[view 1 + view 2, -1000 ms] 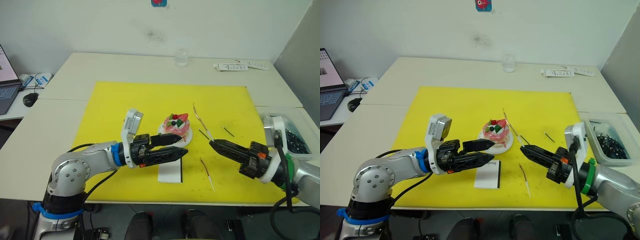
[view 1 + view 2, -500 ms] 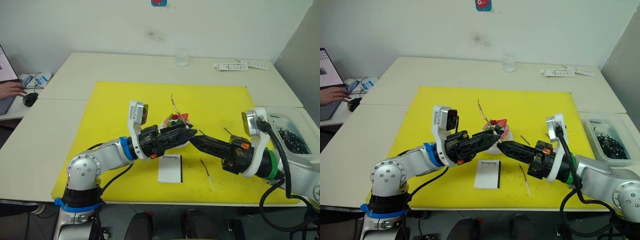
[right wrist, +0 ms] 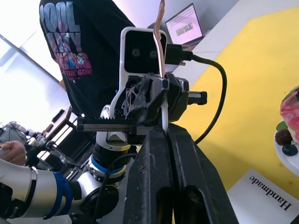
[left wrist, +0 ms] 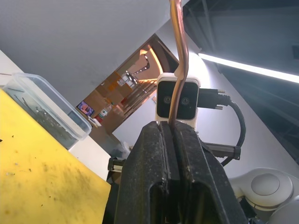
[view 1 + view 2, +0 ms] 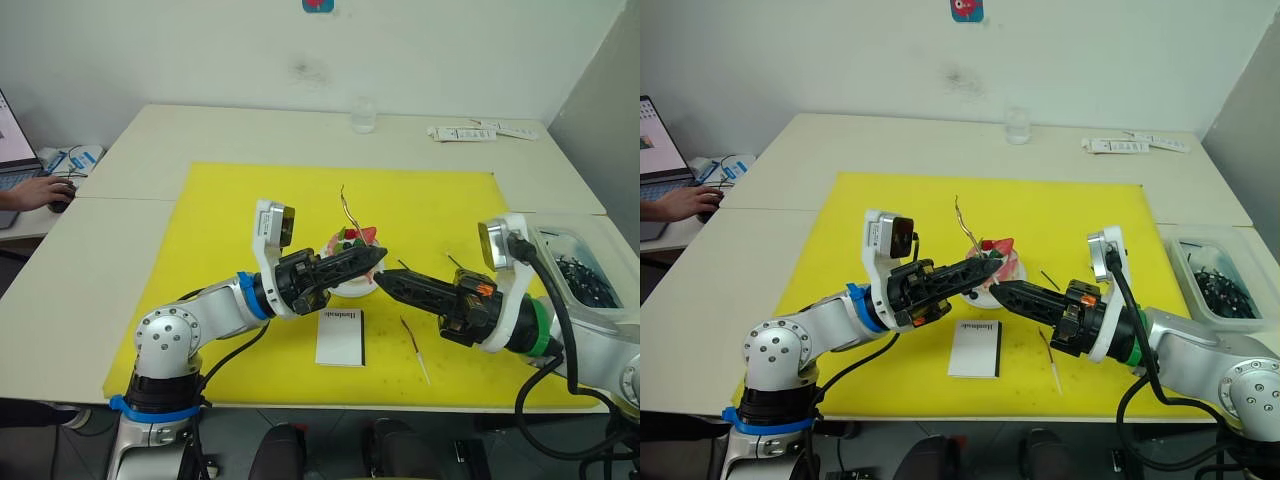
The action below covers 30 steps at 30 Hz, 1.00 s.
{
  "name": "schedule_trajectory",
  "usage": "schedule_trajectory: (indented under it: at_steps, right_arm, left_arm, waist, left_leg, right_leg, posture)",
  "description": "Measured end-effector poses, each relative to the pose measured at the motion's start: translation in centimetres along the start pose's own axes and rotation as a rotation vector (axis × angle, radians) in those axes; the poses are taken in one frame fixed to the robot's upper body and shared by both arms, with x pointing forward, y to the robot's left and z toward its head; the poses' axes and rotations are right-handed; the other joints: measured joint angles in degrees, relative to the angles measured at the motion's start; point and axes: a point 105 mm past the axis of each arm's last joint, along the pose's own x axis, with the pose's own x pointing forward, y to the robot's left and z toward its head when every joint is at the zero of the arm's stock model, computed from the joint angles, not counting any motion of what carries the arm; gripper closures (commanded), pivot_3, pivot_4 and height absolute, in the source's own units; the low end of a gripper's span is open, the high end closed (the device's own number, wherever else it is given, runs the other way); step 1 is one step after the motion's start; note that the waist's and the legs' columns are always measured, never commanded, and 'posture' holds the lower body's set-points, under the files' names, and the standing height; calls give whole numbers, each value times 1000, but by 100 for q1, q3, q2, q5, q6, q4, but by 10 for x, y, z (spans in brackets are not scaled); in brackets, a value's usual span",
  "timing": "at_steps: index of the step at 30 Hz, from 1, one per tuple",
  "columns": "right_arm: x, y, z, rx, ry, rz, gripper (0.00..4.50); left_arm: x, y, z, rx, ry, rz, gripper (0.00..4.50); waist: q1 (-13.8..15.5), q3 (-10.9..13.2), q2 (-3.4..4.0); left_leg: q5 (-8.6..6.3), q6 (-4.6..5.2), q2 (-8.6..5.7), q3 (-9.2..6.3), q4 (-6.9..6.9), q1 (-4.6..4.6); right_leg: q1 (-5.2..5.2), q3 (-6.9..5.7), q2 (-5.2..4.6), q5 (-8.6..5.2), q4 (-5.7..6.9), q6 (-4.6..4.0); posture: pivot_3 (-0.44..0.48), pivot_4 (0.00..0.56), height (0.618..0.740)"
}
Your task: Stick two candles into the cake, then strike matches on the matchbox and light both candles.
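Note:
A thin wavy reddish candle stands upright just in front of the pink-and-white cake. Both grippers meet at its lower part. My left gripper is shut on the candle, whose stick rises from between the fingers. My right gripper is shut on the pale lower end of the same candle. A second candle lies on the yellow mat, right of the white matchbox. Two short dark matches lie right of the cake.
A clear container of dark bits sits at the right table edge. A small glass and white strips lie at the back. At the far left, a person's hand rests on a mouse beside a laptop.
My left gripper has closed on the candle that the right gripper carried up beside the cake. Both arms rose and came together. A person's hand reached the mouse.

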Motion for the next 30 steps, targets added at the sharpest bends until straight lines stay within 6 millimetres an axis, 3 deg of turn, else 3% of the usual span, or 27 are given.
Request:
schedule_trajectory:
  at_steps: [3,10,14,24,30]
  right_arm:
    - [0,-1,0,6,-2,-2,3890]
    - [-7,-15,-3,-98,57,-87,1462]
    - [-21,-29,-6,-268,149,-197,97]
    - [-22,-36,7,-659,200,-263,41]
    - [-9,-30,25,-826,79,-247,41]
  left_arm:
    - [0,0,0,-1,0,0,4500]
    - [-10,5,10,68,2,78,4500]
    - [-25,11,31,227,18,213,4500]
    - [-65,34,76,681,76,515,4500]
    - [-78,61,73,708,98,583,4500]
  waist:
    - [0,0,0]
    - [3,1,1]
    - [4,2,2]
    - [4,5,3]
    - [8,8,2]
  left_leg:
    - [0,0,0,0,0,0]
    - [0,0,2,0,-1,0]
    - [0,0,2,3,-4,0]
    - [0,-1,4,7,-23,-1]
    - [-1,-1,2,7,-28,-16]
  right_leg:
    - [0,0,0,0,0,0]
    - [-2,-1,0,0,-2,0]
    - [-4,1,0,-1,-7,-1]
    - [-8,0,-22,-1,-26,-1]
    - [-21,-4,-28,-2,-31,-1]
  posture:
    - [0,150,740]
    - [0,150,740]
    - [0,150,740]
    - [0,150,740]
    - [0,150,740]
